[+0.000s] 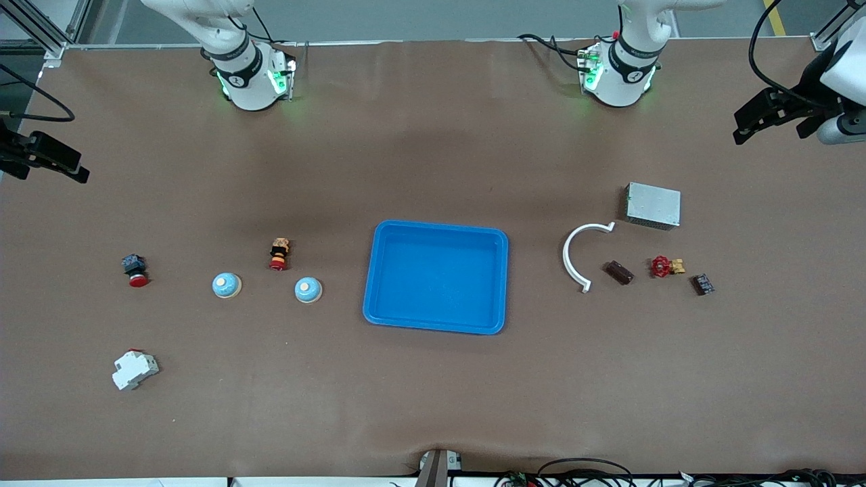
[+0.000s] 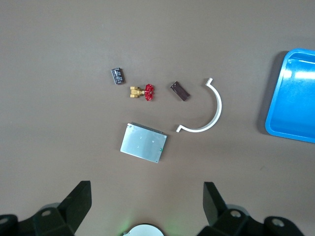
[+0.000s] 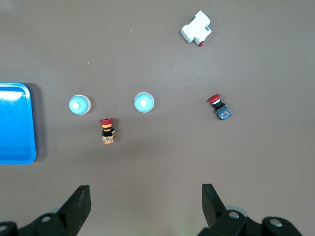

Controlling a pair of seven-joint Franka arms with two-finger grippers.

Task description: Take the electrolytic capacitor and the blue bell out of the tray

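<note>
Two light-blue bells [image 1: 226, 285] [image 1: 308, 290] stand toward the right arm's end of the table, and show as bells [image 3: 143, 102] [image 3: 79, 104] in the right wrist view. A small black capacitor [image 1: 702, 284] [image 2: 117, 75] lies toward the left arm's end. Between them sits the blue tray [image 1: 438, 230], with nothing in it. My left gripper [image 1: 771, 125] [image 2: 146, 189] hangs open high over its end of the table, holding nothing. At the other end my right gripper [image 1: 47, 166] [image 3: 146, 192] is open too and just as bare.
Beside the capacitor lie a red-handled brass valve [image 1: 666, 266], a brown block [image 1: 619, 272], a white curved clamp [image 1: 575, 253] and a silver box [image 1: 652, 205]. Near the bells are two red push buttons [image 1: 279, 253] [image 1: 135, 269] and a white breaker [image 1: 134, 370].
</note>
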